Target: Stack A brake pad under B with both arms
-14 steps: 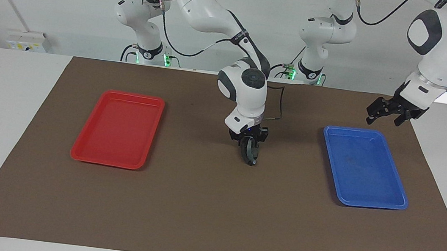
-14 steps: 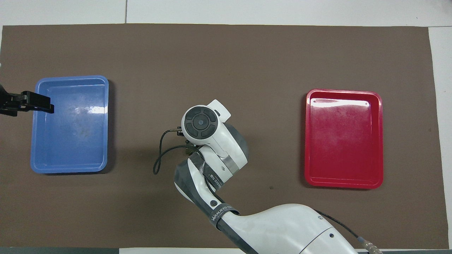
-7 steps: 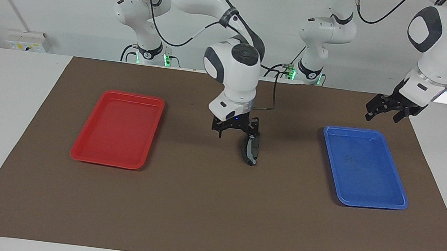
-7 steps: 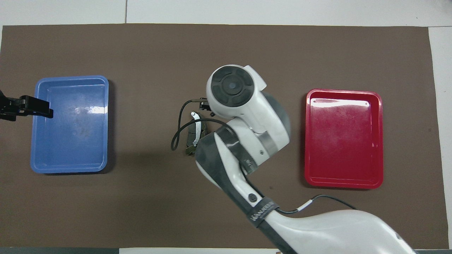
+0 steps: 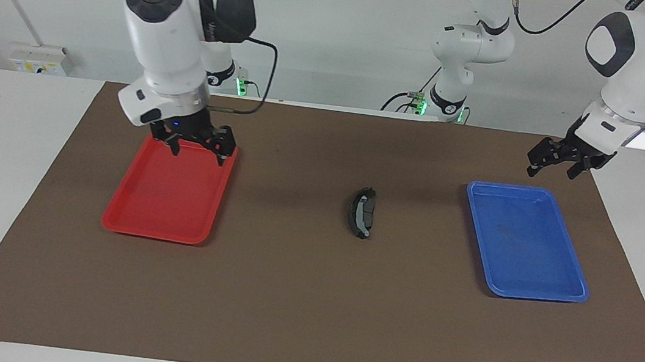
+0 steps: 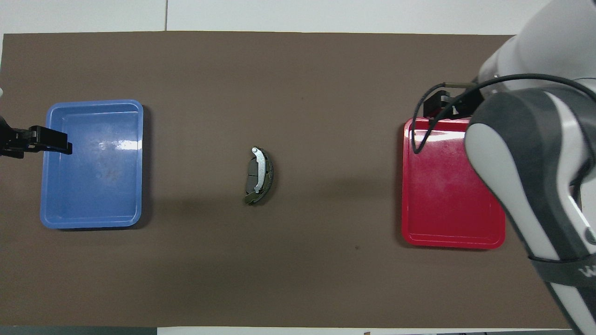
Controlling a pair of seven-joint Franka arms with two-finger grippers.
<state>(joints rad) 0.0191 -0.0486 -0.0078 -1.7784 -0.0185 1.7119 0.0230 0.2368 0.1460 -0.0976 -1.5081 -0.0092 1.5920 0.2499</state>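
Observation:
Two brake pads lie stacked in the middle of the brown mat. Pad B (image 5: 360,211) (image 6: 261,168), the crescent with the light grey strip, is on top. Pad A (image 5: 370,209) (image 6: 250,174) lies under it, with only a short dark straight edge showing beside the strip. My right gripper (image 5: 198,150) is open and empty, up over the robots' end of the red tray (image 5: 165,211); in the overhead view its own arm partly hides it. My left gripper (image 5: 553,168) (image 6: 58,142) is open and empty, waiting in the air at the blue tray's edge.
The red tray (image 6: 454,239) lies toward the right arm's end of the table. The blue tray (image 5: 521,288) (image 6: 91,221) lies toward the left arm's end. Both hold nothing. The brown mat (image 5: 294,313) covers most of the table.
My right gripper opened and let go of pad B on pad A, then rose and swung away to over the red tray. The left gripper barely moved.

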